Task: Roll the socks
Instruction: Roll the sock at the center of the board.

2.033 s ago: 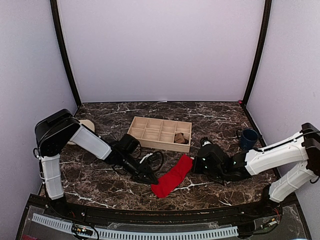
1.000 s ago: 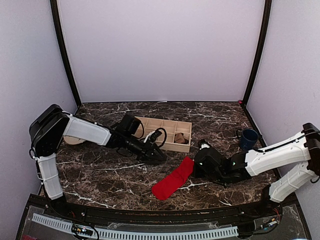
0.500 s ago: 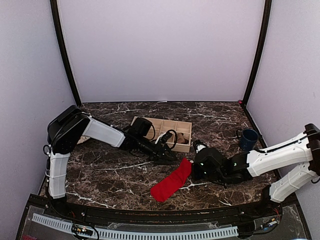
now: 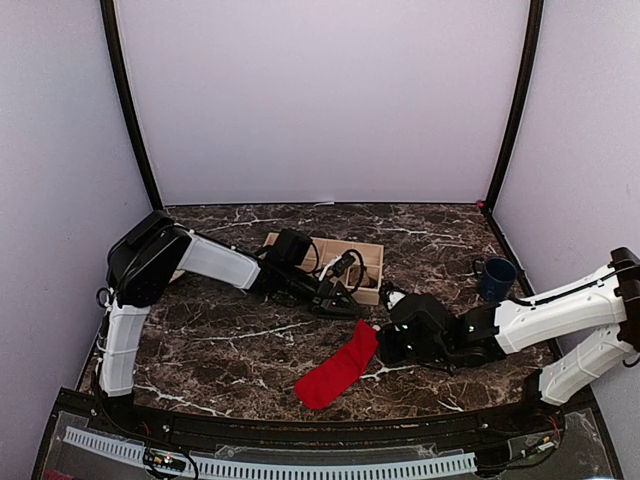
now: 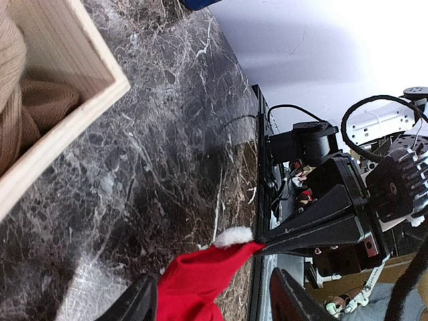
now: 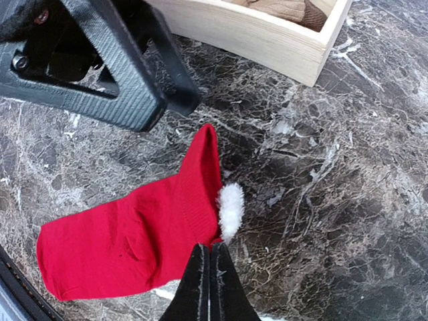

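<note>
Red sock (image 4: pixel 335 365) lies flat on the marble tabletop (image 4: pixel 210 345), near the front edge at approx 6 o'clock from table centre. Toe points to 7 o'clock, cuff to 1 o'clock. Small white pom-pom (image 6: pixel 231 208) sits at the cuff.

R gripper (image 6: pixel 208 257) comes in low from 3 o'clock. Its fingers are pressed together w/ no gap, tips pinching the cuff edge just beside the pom-pom. In the L wrist view the red fabric draws up to a point right where those tips meet it.

L gripper (image 5: pixel 214 297) reaches across from 9 o'clock and hangs above the cuff end, at the front right corner of the wooden compartment tray (image 6: pixel 254 37). Its fingers (image 5: pixel 142 302) are spread apart, nothing between them; sock shows on the table below the gap.

Tan sock (image 5: pixel 40 107) is bunched inside the tray's near right corner compartment, at 12 o'clock from the red sock and well apart from it. Not touched by either gripper.

Dark blue mug (image 4: pixel 497 277) stands upright near the table's R edge, at 3 o'clock from the tray.
</note>
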You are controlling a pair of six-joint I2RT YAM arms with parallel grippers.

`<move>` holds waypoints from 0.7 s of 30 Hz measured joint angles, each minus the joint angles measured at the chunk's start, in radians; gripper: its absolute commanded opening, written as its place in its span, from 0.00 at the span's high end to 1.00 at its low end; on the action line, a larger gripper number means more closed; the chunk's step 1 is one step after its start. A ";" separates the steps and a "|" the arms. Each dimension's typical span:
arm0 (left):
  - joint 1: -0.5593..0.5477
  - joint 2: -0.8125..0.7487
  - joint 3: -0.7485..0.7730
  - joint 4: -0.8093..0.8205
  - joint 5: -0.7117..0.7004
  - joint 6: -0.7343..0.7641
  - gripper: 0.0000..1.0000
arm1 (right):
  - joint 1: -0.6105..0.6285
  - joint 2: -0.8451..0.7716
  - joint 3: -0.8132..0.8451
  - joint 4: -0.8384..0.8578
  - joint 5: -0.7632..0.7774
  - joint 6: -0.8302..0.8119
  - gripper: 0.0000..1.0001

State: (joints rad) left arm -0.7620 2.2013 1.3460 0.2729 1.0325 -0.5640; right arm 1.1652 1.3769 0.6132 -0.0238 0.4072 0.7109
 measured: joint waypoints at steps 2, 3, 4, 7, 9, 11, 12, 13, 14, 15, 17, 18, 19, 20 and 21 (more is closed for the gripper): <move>0.000 0.008 0.014 -0.007 0.001 0.029 0.39 | 0.000 -0.002 0.000 0.000 -0.010 0.000 1.00; 0.000 0.013 0.020 -0.013 0.000 0.046 0.39 | -0.001 -0.004 0.000 0.000 -0.016 0.001 1.00; 0.000 0.016 0.023 -0.019 -0.002 0.061 0.39 | -0.002 -0.006 0.000 0.000 -0.021 0.002 1.00; 0.000 0.024 0.024 -0.043 -0.009 0.109 0.39 | -0.010 -0.019 0.000 0.002 -0.040 0.009 1.00; 0.001 0.031 0.024 -0.047 -0.013 0.132 0.39 | -0.016 -0.029 -0.004 0.006 -0.054 0.013 1.00; 0.001 0.038 0.025 -0.048 -0.014 0.148 0.39 | -0.024 -0.035 -0.008 0.010 -0.068 0.018 1.00; 0.001 0.042 0.024 -0.047 -0.014 0.153 0.39 | -0.029 -0.036 -0.009 0.014 -0.074 0.021 1.00; 0.001 0.046 0.025 -0.047 -0.012 0.158 0.39 | -0.033 -0.036 -0.010 0.017 -0.080 0.024 1.00; 0.001 0.050 0.024 -0.045 -0.010 0.158 0.39 | -0.035 -0.036 -0.012 0.021 -0.088 0.026 1.00; 0.001 0.053 0.024 -0.040 -0.004 0.158 0.39 | -0.042 -0.036 -0.013 0.023 -0.095 0.027 1.00; 0.001 0.056 0.024 -0.026 0.008 0.153 0.39 | -0.049 -0.036 -0.016 0.030 -0.108 0.030 1.00; 0.001 0.058 0.024 -0.015 0.016 0.150 0.39 | -0.053 -0.036 -0.017 0.032 -0.115 0.031 1.00; 0.001 0.059 0.024 -0.005 0.026 0.143 0.39 | -0.056 -0.035 -0.018 0.035 -0.122 0.032 1.00; 0.001 0.060 0.024 0.010 0.036 0.134 0.39 | -0.060 -0.035 -0.019 0.041 -0.129 0.032 1.00; 0.001 0.061 0.024 0.027 0.049 0.126 0.39 | -0.064 -0.034 -0.020 0.046 -0.136 0.033 1.00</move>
State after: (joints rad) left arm -0.7609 2.2620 1.3705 0.3000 1.0813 -0.4385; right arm 1.1011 1.3426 0.5930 0.0219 0.2714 0.7441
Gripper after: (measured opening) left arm 0.613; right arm 0.004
